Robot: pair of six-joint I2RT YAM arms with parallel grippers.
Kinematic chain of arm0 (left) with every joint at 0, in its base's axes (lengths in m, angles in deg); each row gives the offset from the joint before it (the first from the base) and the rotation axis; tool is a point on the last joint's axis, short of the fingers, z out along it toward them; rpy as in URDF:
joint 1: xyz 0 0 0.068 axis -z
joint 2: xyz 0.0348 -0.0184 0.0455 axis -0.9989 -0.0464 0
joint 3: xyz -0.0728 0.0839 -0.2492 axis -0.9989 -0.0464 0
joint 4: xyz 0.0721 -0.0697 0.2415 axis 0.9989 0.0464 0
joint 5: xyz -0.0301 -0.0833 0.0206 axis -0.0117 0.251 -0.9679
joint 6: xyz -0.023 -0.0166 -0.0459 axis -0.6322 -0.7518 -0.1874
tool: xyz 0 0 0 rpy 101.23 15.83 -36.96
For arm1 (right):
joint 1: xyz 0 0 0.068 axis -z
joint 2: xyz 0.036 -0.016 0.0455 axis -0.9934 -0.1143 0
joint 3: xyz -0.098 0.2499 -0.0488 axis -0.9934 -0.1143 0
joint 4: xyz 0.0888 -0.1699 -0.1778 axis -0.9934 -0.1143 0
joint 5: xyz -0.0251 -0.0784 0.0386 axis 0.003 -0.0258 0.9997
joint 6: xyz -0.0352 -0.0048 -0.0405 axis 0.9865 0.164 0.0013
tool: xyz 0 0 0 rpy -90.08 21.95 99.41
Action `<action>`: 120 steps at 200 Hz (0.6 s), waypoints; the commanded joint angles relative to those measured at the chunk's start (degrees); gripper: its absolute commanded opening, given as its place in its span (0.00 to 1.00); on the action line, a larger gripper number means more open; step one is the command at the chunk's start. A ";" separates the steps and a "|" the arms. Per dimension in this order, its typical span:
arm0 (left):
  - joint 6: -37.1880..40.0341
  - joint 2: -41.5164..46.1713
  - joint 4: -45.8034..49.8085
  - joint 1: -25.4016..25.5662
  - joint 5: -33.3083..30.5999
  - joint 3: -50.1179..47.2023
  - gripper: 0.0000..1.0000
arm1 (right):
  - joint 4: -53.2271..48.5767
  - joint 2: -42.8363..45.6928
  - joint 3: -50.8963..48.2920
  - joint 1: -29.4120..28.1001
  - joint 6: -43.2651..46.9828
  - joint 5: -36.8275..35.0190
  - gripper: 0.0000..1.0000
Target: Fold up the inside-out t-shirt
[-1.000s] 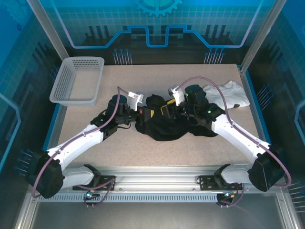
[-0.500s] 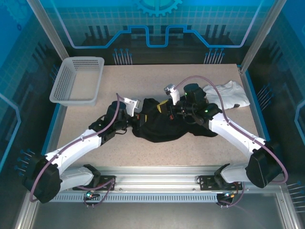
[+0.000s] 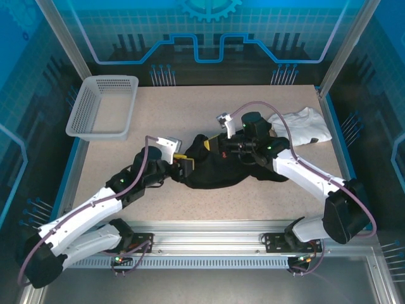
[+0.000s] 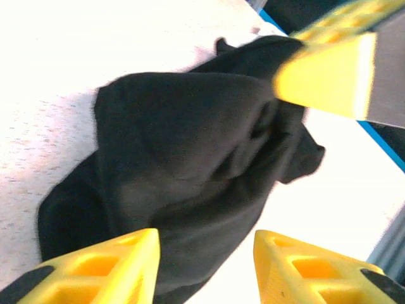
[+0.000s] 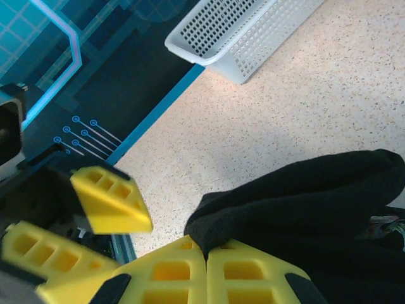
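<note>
The inside-out t-shirt [image 3: 218,172] lies bunched on the counter [image 3: 190,107], to the right of the basket [image 3: 101,107]. Your left hand [image 4: 205,235] is low at the shirt's basket-side edge and stands spread. Your right hand [image 5: 205,250] points toward the basket and pinches a black fold.

Speckled beige table [image 3: 221,101], blue-lit walls [image 3: 209,31]

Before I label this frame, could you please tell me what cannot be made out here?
1. Top view: the collar and sleeves of the large black cloth t-shirt are lost in its bunched folds.
2. Top view: the small white cloth garment is partly covered by the right arm.
3. Left wrist view: blur and glare hide whether the open left hand touches the cloth.
4. Right wrist view: the shut right hand hides how much cloth it pinches.
</note>
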 commanded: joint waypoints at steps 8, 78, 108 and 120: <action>-3.07 -5.03 -4.18 0.80 4.79 4.18 0.39 | 0.70 0.28 2.49 0.49 -2.40 1.88 0.00; -3.63 -16.05 -8.69 -1.56 -0.15 9.05 0.34 | 0.32 1.53 1.67 0.87 -2.75 2.56 0.00; -4.22 -17.28 -10.46 -3.43 0.57 8.51 0.00 | -0.98 2.96 1.20 1.82 -1.95 2.07 0.00; -4.44 -16.12 -11.09 -3.91 0.75 6.96 0.00 | -2.18 4.27 0.86 3.12 -1.28 0.99 0.01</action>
